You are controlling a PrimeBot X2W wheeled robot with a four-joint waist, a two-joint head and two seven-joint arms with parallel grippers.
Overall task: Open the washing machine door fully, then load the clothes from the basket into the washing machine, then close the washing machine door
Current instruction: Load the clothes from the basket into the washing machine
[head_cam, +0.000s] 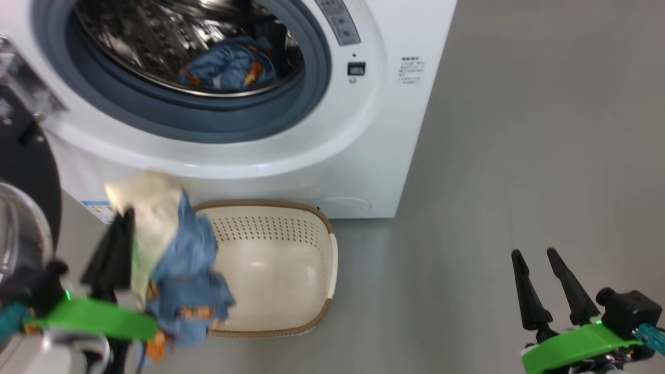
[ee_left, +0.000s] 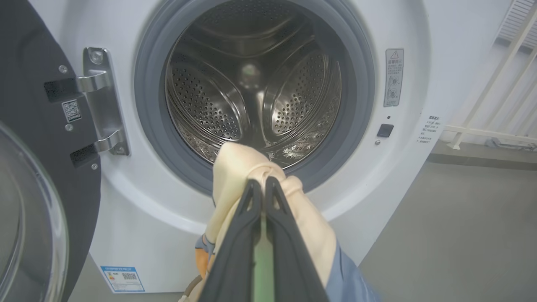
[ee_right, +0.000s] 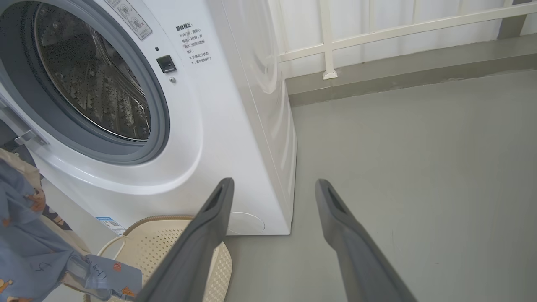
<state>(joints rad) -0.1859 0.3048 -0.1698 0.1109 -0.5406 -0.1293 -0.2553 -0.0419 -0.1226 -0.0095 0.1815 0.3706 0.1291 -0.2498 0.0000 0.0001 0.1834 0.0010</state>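
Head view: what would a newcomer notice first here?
The bundle of clothes, cream cloth over blue printed garments, dangles from the shut left pincer above the basket at lower left. Behind it, the washing machine gapes open, with a blue garment lying in its drum. The right pincer hangs open over the grey floor at lower right.

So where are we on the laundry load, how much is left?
Done: the washing machine door stands open, and one blue garment already lies in the drum. In hand: the left gripper is shut on a cream cloth and a blue printed garment, lifted over the basket's left edge. Left: drop that bundle in, then close the door. The basket looks empty; the right gripper is open, idle.
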